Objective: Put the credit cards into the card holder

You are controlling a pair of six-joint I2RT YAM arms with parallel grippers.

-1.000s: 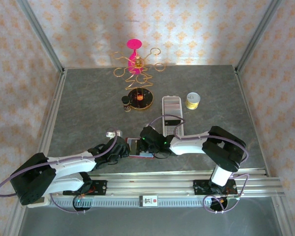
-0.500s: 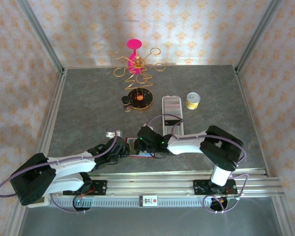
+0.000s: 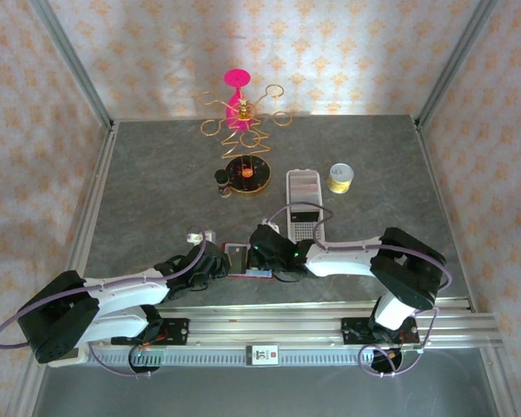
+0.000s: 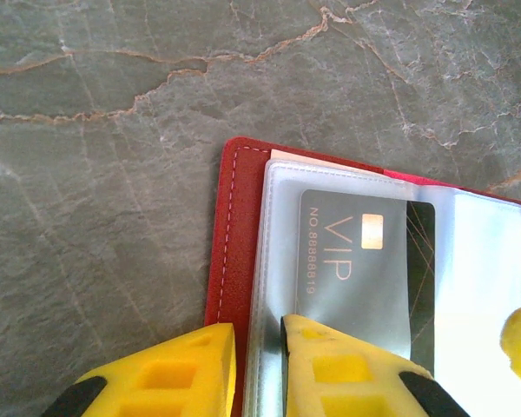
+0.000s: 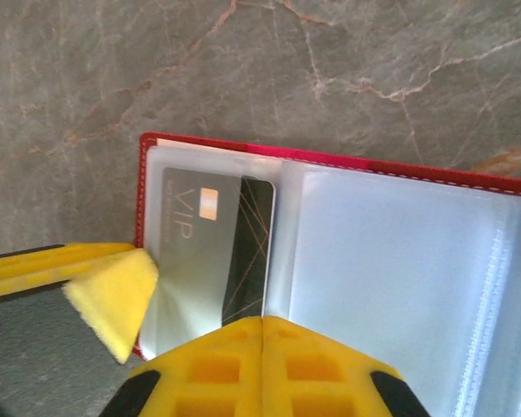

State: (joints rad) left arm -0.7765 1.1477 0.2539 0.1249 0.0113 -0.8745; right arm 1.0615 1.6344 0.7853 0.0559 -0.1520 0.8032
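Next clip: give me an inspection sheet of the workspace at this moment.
Surface: grey stone-look table, no spills seen.
Job's things: red card holder lies open near the arms; a black card sits partly in its clear pocket.
Clutter: white tray, gold wire stand, yellow roll and small dark bottle, all further back.
Grippers: left gripper is partly open at the holder's edge; right gripper is shut, tips at the card's near edge.
Cables: purple cable loops over both arms.
Surroundings: patterned walls, metal frame posts.
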